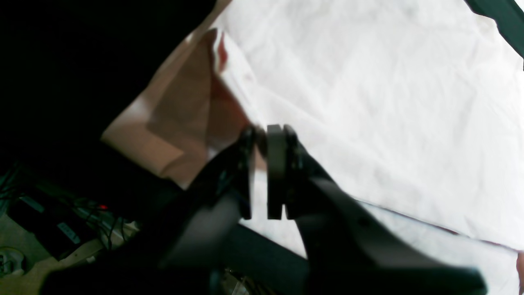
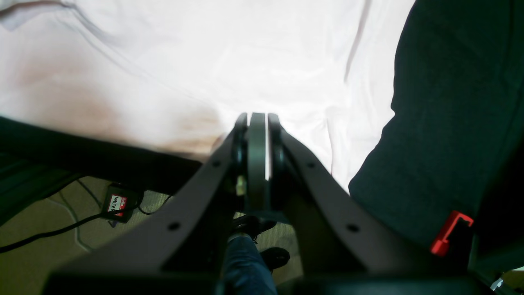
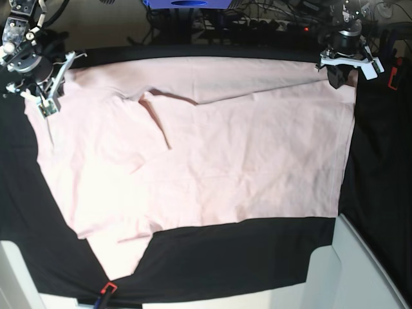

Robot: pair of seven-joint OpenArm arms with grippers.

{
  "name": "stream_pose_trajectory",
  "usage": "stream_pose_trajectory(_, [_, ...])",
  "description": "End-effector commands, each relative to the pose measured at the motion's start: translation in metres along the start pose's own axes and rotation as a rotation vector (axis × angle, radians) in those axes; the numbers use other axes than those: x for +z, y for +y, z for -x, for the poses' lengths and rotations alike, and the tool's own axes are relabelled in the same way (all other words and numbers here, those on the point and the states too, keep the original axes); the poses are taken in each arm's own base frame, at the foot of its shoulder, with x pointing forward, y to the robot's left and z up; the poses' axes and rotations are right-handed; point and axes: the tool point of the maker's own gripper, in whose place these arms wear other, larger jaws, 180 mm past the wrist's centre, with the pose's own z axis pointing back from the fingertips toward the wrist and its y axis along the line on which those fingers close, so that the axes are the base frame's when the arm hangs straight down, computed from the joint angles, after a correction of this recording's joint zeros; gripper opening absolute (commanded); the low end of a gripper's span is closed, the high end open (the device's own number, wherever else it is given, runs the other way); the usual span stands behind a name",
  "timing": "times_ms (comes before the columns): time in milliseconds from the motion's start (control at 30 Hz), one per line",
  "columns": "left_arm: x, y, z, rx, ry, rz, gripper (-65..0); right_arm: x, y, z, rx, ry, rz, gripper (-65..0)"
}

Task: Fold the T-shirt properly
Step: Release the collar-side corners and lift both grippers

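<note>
Both my grippers, left gripper (image 3: pixel 337 76) and right gripper (image 3: pixel 46 103), pinch the T-shirt (image 3: pixel 212 148) at the table's (image 3: pixel 257 251) far corners; its print is hidden.

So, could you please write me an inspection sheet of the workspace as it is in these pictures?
Surface: black table cloth, covering the table, partly under the shirt.
Job's things: pale pink T-shirt, spread out with wrinkles, plain side up; one edge folded over near the far side.
Clutter: small red clip at the near edge of the cloth.
Grippers: left gripper pinches the shirt's far corner; right gripper shut at the shirt's opposite far edge, with fabric apparently between its jaws.
Cables: dark cables lie on the floor below the table.
Surroundings: a blue object and wiring lie beyond the far edge.
</note>
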Motion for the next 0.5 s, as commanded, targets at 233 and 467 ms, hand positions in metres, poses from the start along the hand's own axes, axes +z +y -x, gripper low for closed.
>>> stream_pose_trajectory(233, [-0.005, -0.005, -0.02, 0.003, -0.062, 0.019, -65.0, -0.002, -0.001, 0.003, -0.009, -0.003, -0.003, -64.4])
stream_pose_trajectory(467, [-0.021, -0.014, -0.029, 0.026, -0.087, 0.031, -65.0, -0.005, 0.001, 0.007, -0.015, 0.007, -0.011, -64.4])
